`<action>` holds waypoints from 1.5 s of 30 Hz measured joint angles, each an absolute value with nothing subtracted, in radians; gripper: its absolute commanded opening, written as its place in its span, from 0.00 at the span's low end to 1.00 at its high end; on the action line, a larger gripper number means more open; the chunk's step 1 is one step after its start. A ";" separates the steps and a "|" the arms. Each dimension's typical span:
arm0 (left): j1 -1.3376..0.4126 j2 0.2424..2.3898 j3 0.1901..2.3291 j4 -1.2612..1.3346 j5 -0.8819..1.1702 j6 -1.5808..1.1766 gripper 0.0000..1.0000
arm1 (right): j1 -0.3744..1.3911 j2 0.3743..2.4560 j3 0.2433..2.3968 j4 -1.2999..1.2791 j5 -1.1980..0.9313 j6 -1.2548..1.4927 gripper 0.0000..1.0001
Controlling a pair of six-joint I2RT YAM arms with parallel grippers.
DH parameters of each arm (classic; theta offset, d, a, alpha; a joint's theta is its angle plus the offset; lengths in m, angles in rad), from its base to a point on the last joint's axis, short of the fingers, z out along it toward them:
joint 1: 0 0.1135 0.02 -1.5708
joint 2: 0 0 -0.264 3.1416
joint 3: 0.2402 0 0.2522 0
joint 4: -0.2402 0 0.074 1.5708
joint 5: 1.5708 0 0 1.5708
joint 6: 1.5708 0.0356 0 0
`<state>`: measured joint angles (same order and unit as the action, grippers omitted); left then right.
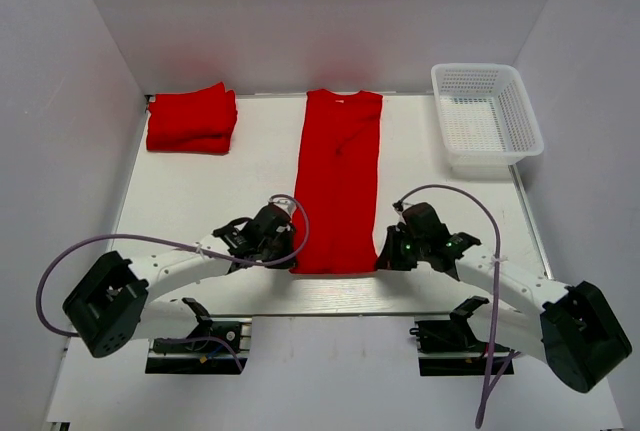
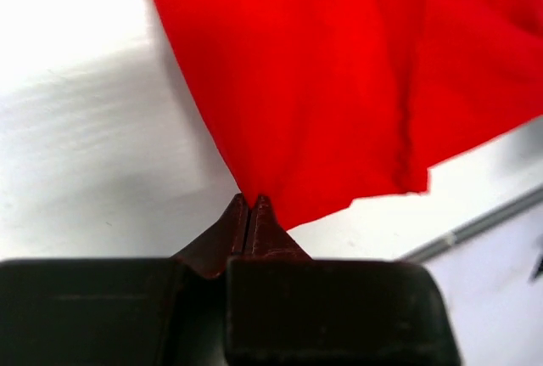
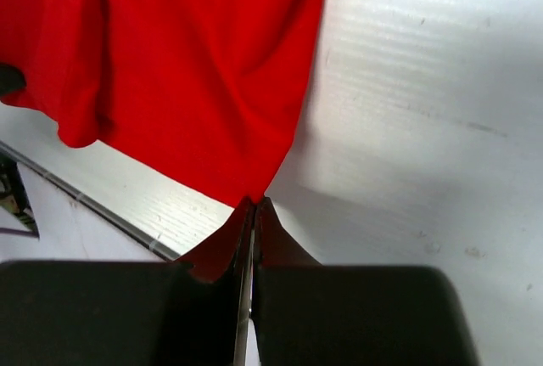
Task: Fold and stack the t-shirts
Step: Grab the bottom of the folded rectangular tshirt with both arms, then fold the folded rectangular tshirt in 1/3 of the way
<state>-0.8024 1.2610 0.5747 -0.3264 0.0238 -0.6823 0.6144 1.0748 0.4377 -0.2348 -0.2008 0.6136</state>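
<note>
From above, the left gripper point(image 1: 290, 263) and the right gripper point(image 1: 384, 259) each pinch a near corner of the long red t-shirt point(image 1: 338, 171) lying between them. The folded red t-shirts point(image 1: 192, 121) sit far beyond the left gripper. In the left wrist view, the tips squeeze together on the cloth corner. The right wrist view shows the same.

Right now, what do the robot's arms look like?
The left arm and right arm are white tubes with chunky black joints. A pale purple cable loops off each. A tiny green light glows on the right one. The jaws are dark, pointed wedges.
</note>
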 measured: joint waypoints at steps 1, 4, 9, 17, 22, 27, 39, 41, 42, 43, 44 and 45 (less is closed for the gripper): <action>-0.807 1.246 0.575 -0.331 0.029 -0.686 0.00 | 0.616 1.058 0.429 -0.238 -0.206 0.618 0.00; -0.820 1.234 0.581 -0.344 0.041 -0.696 0.00 | 0.618 1.040 0.411 -0.243 -0.223 0.625 0.00; -0.827 1.268 0.649 -0.402 0.038 -0.720 0.00 | 0.619 1.053 0.415 -0.241 -0.239 0.627 0.00; -0.815 1.414 0.892 -0.503 -0.052 -0.748 0.00 | 0.618 1.135 0.587 -0.255 -0.140 0.587 0.00; -0.801 1.567 1.089 -0.579 -0.128 -0.744 0.00 | 0.615 1.228 0.709 -0.250 -0.028 0.548 0.00; -0.757 1.646 1.229 -0.623 -0.182 -0.724 0.00 | 0.604 1.324 0.831 -0.255 0.088 0.505 0.00; -0.621 1.908 1.531 -0.644 -0.198 -0.597 0.00 | 0.529 1.568 1.054 -0.255 0.212 0.426 0.00; -0.608 1.943 1.565 -0.644 -0.196 -0.575 0.00 | 0.516 1.601 1.084 -0.255 0.213 0.415 0.00; -0.602 1.958 1.577 -0.641 -0.193 -0.565 0.00 | 0.510 1.615 1.098 -0.255 0.213 0.410 0.00; -0.595 1.969 1.587 -0.641 -0.188 -0.553 0.00 | 0.503 1.628 1.113 -0.255 0.213 0.406 0.00; -0.587 1.976 1.594 -0.639 -0.182 -0.541 0.00 | 0.497 1.640 1.126 -0.254 0.210 0.402 0.00; -0.582 1.982 1.599 -0.636 -0.174 -0.532 0.00 | 0.490 1.651 1.140 -0.253 0.207 0.397 0.00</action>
<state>-0.5816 1.9820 1.5993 -0.6357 -0.1738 -0.5316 0.4896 1.6512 1.1400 -0.2531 0.2066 0.3969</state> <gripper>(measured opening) 0.039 0.011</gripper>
